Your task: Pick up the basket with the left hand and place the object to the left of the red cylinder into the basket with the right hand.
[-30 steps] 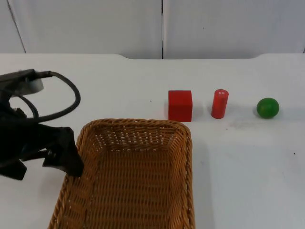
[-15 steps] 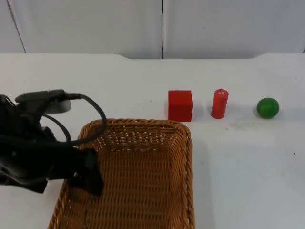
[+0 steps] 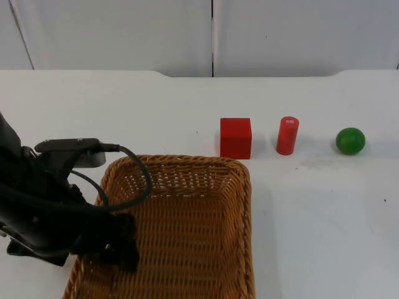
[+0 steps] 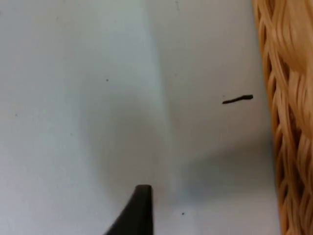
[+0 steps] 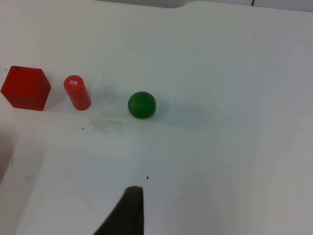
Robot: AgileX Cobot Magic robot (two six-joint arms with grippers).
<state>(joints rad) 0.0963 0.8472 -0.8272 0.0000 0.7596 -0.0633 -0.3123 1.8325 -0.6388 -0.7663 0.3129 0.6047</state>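
A brown wicker basket (image 3: 240, 187) stands on the white table at the front. My left gripper (image 3: 120, 249) is at the basket's left rim, near its front end, and part of it reaches over the rim. That woven rim (image 4: 286, 122) stands close beside the gripper in the left wrist view. Further back stand a red cube (image 3: 235, 137) and, to its right, an upright red cylinder (image 3: 287, 135). The cube (image 5: 25, 88) and cylinder (image 5: 77, 92) also appear in the right wrist view. My right gripper (image 5: 129, 210) waits high above the table, well away from them.
A green ball (image 3: 350, 141) lies to the right of the cylinder, also seen as the ball (image 5: 142, 105) in the right wrist view. A small dark mark (image 4: 237, 99) is on the table beside the basket. The grey partition wall (image 3: 212, 34) closes the table's far side.
My left arm has swung right and toward the front, from beside the basket's left wall to its left rim. The basket, cube, cylinder and ball have not moved.
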